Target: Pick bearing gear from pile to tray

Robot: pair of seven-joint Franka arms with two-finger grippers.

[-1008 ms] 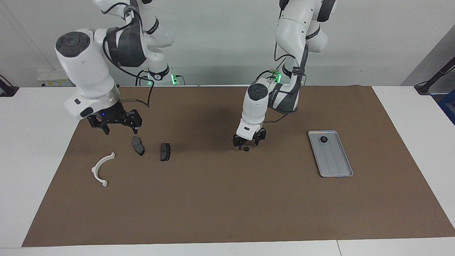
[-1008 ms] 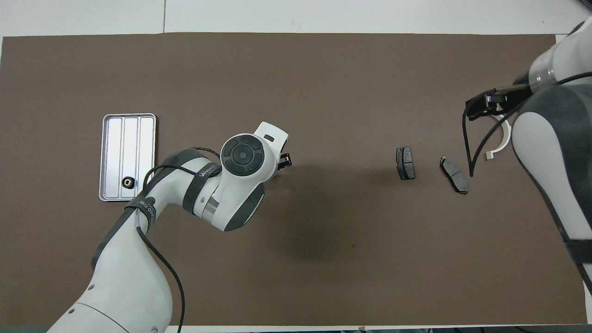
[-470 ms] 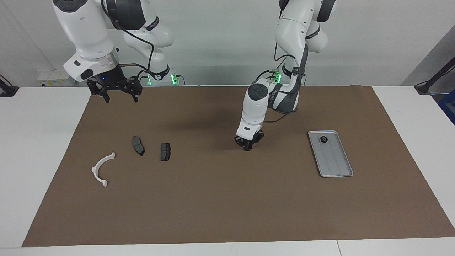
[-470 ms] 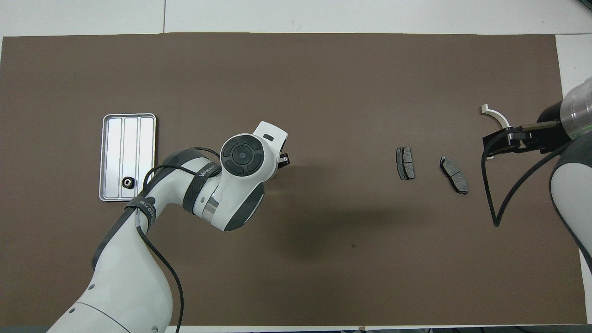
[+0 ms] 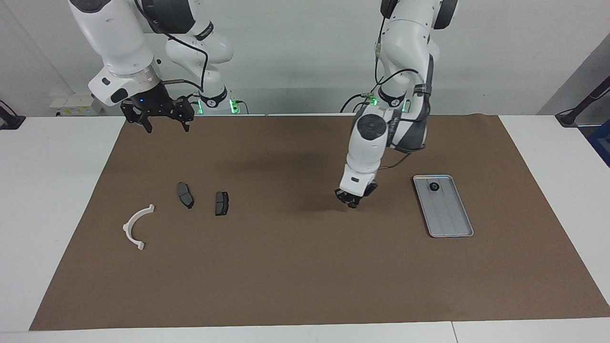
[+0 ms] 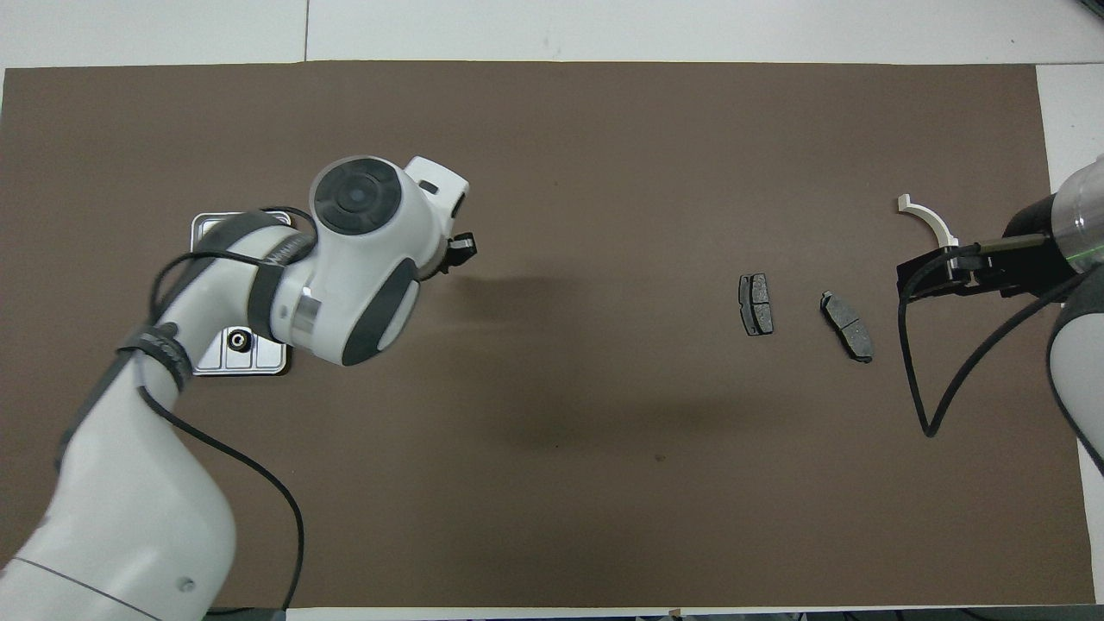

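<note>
In the overhead view the left arm's bulk covers most of the tray (image 6: pixel 207 226), at the middle left of the frame; only its upper corner and its lower end show. A small black ring (image 6: pixel 235 341) lies in that lower end. The facing view shows the whole tray (image 5: pixel 443 206) at the middle right, the ring (image 5: pixel 434 186) in its upper end and the other ridged lanes bare.

The left gripper (image 5: pixel 353 202) hangs low over the brown mat (image 5: pixel 305 267), just beside the tray, its fingertips pinched around a small part.

The right gripper (image 5: pixel 157 116) is raised at the upper left, fingers spread wide and holding nothing; the overhead view cuts its arm off at the right edge.

The pile remains at the middle left of the surface: a white bracket (image 5: pixel 137 226) and two dark pads (image 5: pixel 185 195) (image 5: pixel 221 203).
</note>
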